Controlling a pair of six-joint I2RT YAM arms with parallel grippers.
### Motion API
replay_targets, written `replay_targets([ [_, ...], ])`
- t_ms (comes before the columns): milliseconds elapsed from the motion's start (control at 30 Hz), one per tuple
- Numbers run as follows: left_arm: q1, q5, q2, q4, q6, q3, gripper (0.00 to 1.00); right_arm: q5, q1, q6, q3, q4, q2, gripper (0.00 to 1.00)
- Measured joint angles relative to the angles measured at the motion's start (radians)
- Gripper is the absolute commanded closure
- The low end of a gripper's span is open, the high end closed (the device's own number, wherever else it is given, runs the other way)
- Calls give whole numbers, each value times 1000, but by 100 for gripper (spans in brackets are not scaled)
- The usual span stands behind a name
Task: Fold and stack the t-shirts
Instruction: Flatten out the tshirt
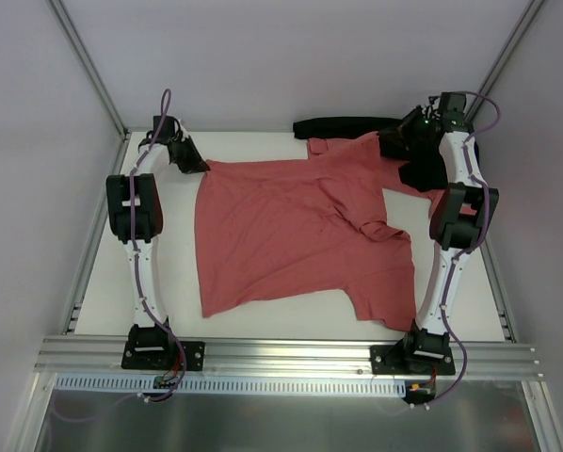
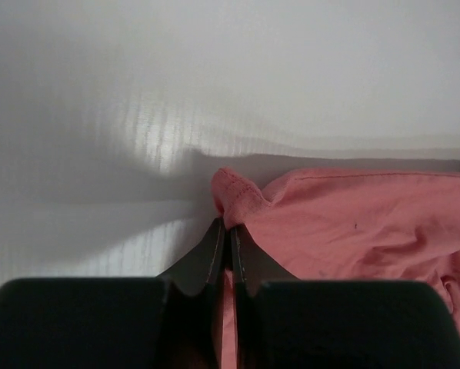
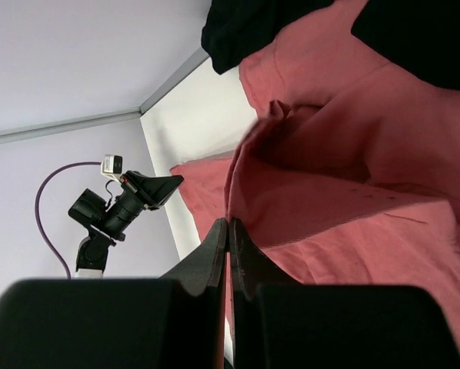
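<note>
One salmon-red t-shirt lies spread and rumpled across the white table, with one sleeve folded over near its middle. My left gripper is at the far left, shut on the shirt's far-left corner; in the left wrist view the jaws pinch the hemmed corner of the shirt just above the table. My right gripper is at the far right, shut on a raised fold of the shirt, and its jaws are closed on the cloth edge. Another salmon-red shirt lies at the back right, partly under a black cloth.
A black cloth lies along the table's back edge, also at the top of the right wrist view. Enclosure walls stand close on the left, back and right. An aluminium rail runs along the front. My left arm shows in the right wrist view.
</note>
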Motion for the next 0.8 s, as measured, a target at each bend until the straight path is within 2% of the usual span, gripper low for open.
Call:
replay_targets([
  [367, 6, -11, -26, 1, 11, 46, 100, -5, 0, 13, 50, 172, 41, 100],
  [567, 6, 11, -86, 4, 15, -21, 100, 3, -1, 67, 132, 295, 142, 100],
  [800, 5, 10, -130, -8, 66, -46, 100, 44, -1, 110, 145, 402, 182, 100],
])
